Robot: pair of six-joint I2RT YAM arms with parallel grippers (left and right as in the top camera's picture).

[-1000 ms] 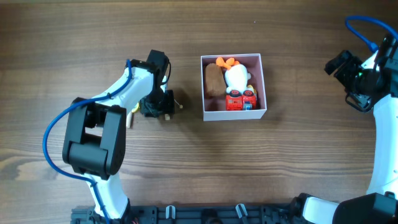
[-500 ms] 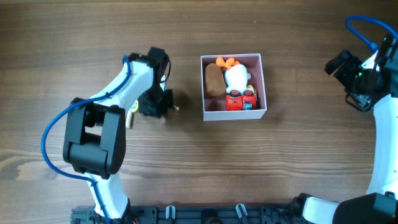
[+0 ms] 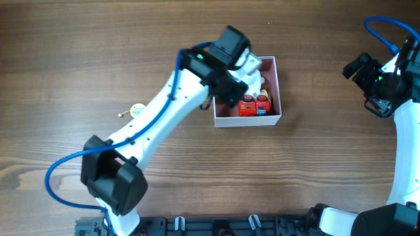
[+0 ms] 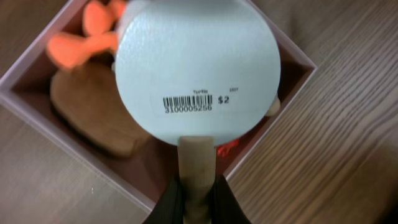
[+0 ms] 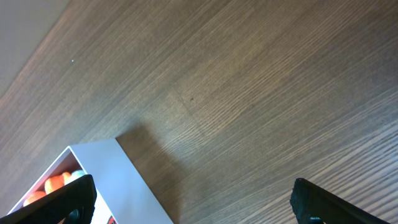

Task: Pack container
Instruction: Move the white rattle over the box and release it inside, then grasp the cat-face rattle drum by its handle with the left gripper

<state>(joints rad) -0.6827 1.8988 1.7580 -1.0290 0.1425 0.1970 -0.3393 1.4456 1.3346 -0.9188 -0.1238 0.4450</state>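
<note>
While over one container (image 3: 249,120), left tool (image 4: 198,196) around one paddle (image 4: 198,68) (barcoded).

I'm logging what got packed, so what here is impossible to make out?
Overhead: the left arm covers the container's left half and whatever the left gripper holds.
Left wrist: the held disc shows only its barcoded back, and blocks the container's middle.
Overhead: the small pale item on the table is too small to identify.
Right wrist: the bottom edge cuts off most of the container.
</note>
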